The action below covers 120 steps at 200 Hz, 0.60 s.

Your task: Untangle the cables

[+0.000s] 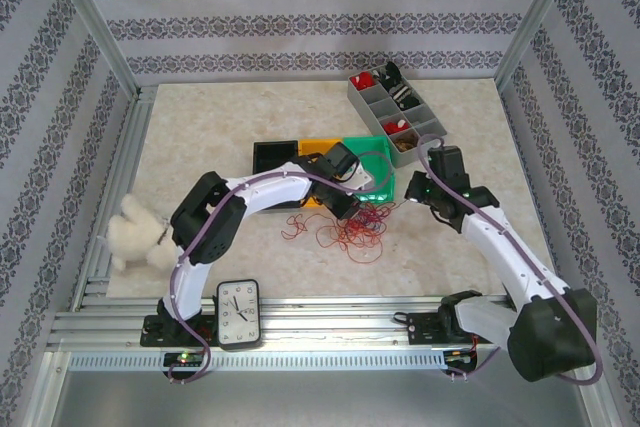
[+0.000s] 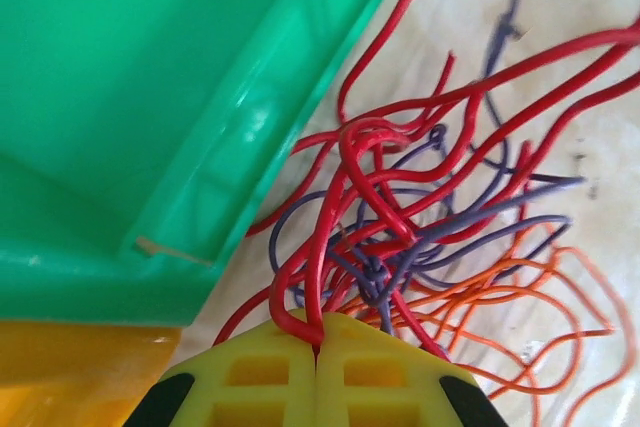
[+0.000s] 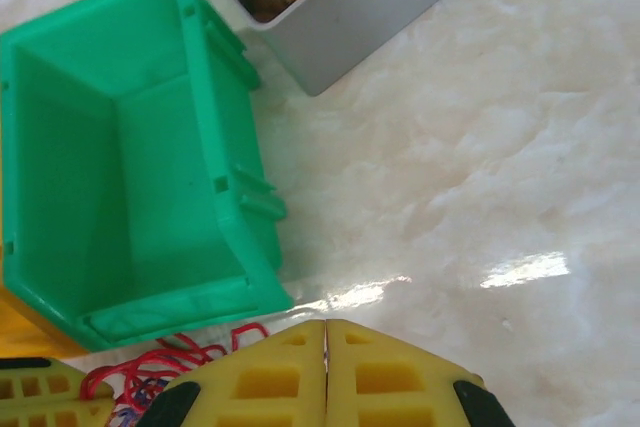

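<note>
The cables (image 1: 350, 229) lie as a tangled clump of thin red, orange and purple wires on the table, just in front of the green bin (image 1: 372, 142). My left gripper (image 1: 350, 209) sits at the clump's back edge. In the left wrist view, my left gripper (image 2: 318, 332) is shut on a red cable loop (image 2: 312, 277) that rises from between its yellow fingertips into the tangle (image 2: 430, 237). My right gripper (image 1: 408, 195) hovers to the right of the clump. Seen from its own wrist, my right gripper (image 3: 326, 325) is shut over bare table, with the cables (image 3: 170, 362) to its lower left.
The green bin (image 3: 130, 167) stands right behind the clump, with a yellow bin (image 1: 318, 144) and a black bin (image 1: 272, 154) to its left. A grey compartment tray (image 1: 440, 127) sits at the back right. A clock (image 1: 238, 314) and a plush toy (image 1: 135, 237) lie near left.
</note>
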Available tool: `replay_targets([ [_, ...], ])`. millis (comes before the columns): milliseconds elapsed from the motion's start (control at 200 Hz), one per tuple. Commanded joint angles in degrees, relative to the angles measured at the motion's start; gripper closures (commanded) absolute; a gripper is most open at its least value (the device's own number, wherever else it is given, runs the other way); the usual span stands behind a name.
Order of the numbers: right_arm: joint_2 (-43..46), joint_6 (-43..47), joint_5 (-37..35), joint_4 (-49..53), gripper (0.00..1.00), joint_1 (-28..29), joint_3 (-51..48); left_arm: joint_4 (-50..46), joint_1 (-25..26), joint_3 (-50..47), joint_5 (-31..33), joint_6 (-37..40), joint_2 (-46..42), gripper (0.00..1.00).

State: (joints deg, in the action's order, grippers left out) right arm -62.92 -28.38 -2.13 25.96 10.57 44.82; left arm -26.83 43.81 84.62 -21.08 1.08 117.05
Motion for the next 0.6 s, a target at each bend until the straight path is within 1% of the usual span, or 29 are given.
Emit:
replay_targets([
  [0, 1.87, 0.22, -0.62, 0.57, 1.0, -3.58, -0.52, -0.15, -0.33, -5.96, 7.84, -1.82, -5.12, 1.0],
  [155, 1.98, 1.63, -3.76, 2.02, 1.0, -9.24, 0.3, 3.5, -3.33, -18.08, 9.96, -6.12, -14.82, 1.0],
  [315, 0.44, 2.44, -5.93, 3.16, 1.0, -14.79, 1.66, 6.13, -6.12, -27.68, 10.95, -10.04, -23.12, 1.0],
  [425, -0.19, 2.73, -6.65, 3.53, 1.0, -19.0, 2.8, 6.7, -7.87, -31.45, 12.39, -11.48, -26.49, 1.0],
  [595, -0.34, 1.11, -6.73, 3.39, 1.0, -26.16, 4.41, 6.29, -11.02, -33.43, 13.35, -12.17, -28.61, 1.0],
])
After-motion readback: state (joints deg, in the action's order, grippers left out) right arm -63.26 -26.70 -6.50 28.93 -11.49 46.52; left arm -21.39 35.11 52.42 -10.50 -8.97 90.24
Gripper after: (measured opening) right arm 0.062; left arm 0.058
